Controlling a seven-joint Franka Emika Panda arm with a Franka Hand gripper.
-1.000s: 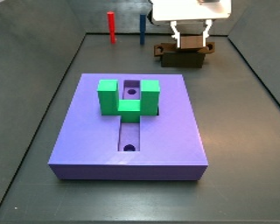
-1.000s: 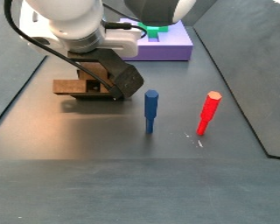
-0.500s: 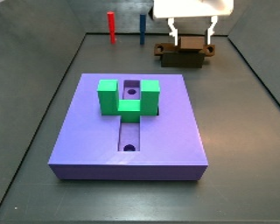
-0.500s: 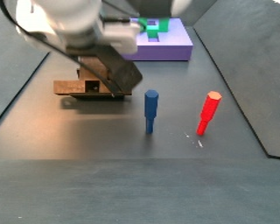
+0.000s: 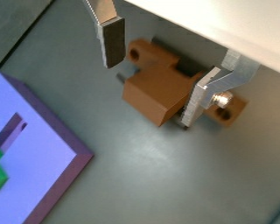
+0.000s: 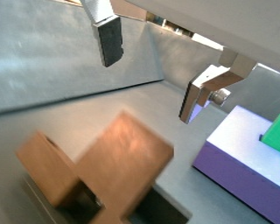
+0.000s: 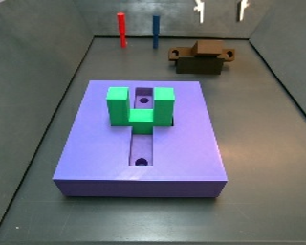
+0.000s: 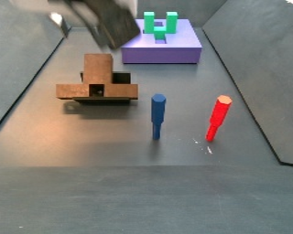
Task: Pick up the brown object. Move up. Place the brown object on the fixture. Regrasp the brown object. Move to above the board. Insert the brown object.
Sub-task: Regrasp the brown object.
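The brown object rests in the dark fixture at the back of the floor, its long bar sticking out of the fixture. My gripper hangs open well above it, only its fingertips showing at the edge of that side view. In both wrist views the brown object lies below and between the spread fingers, untouched. The gripper holds nothing. The purple board carries a green block across its slot.
A red peg and a blue peg stand upright near the back wall, close to the fixture. The same pegs, blue and red, stand apart from the fixture. Low walls edge the dark floor.
The gripper, which was down around the brown object at the fixture, has let go and risen straight up. The brown object stays in the fixture.
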